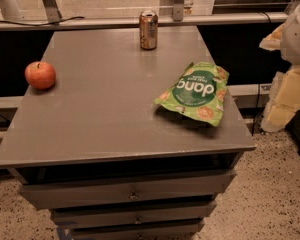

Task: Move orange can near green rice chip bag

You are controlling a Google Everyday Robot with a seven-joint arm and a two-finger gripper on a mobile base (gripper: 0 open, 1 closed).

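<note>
One small slim orange-brown metal drink can [148,30] stands upright at the middle of the far edge of a grey metal table [105,114]. Its long axis is vertical and its silver top faces up. One flat crinkly bright green rice chip bag [195,93] lies well apart from the can, towards the table's right edge. Its white "dang" lettering reads upside down from this side, and its length runs across the table. One round red-orange apple [40,75] sits alone near the left edge.

Below the tabletop are three grey drawer fronts [132,194], stacked. The floor [280,199] is speckled stone, and a pale rail [90,22] crosses behind the table.

The robot's white gripper [296,31] hangs at the right edge of view, off the table and clear of everything. It is spread fully open.
</note>
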